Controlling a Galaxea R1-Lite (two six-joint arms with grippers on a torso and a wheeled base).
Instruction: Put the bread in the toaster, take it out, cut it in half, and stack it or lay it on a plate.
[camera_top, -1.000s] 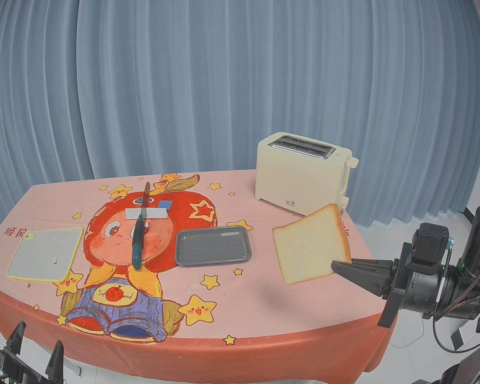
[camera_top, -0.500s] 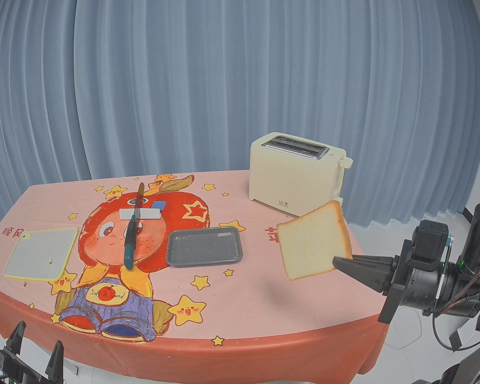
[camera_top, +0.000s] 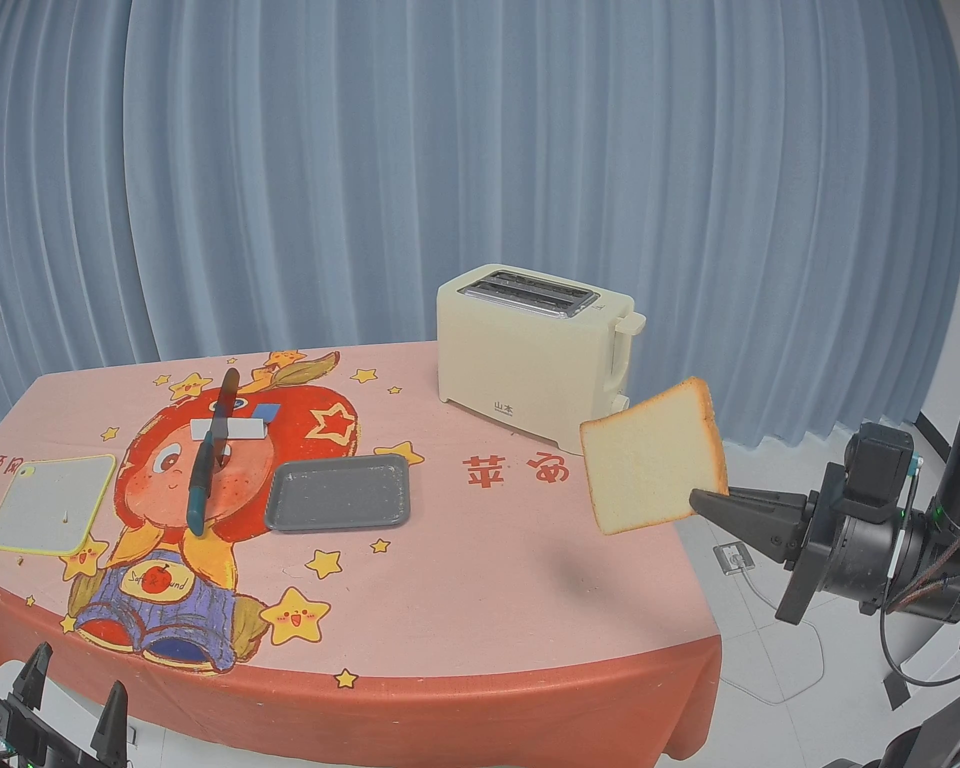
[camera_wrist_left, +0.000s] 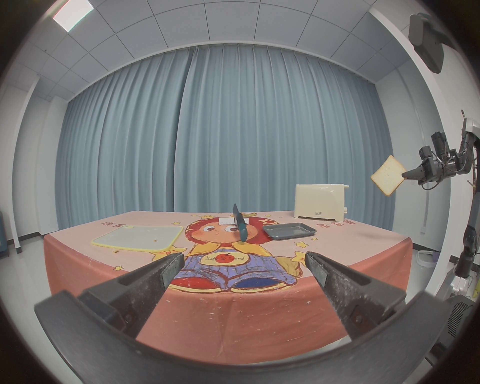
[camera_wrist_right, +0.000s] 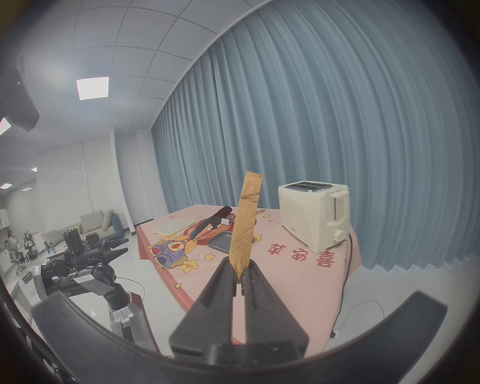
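Bread, a square pale slice with tan crust (camera_top: 652, 458), sits clamped by its corner in the right claw (camera_top: 697, 497), the cream plastic toaster (camera_top: 530, 345) beyond; left claw (camera_wrist_left: 242, 262) gapes apart.

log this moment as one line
right gripper: shut on bread | bread: in air beside toaster, not yet inserted | left gripper: open, empty

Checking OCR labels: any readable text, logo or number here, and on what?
On the toaster front: small dark mark, too small to read.
On the tablecloth near the toaster: two red characters, too stylised to read surely.
On the apple badge: lettering blurred.
No numbers.
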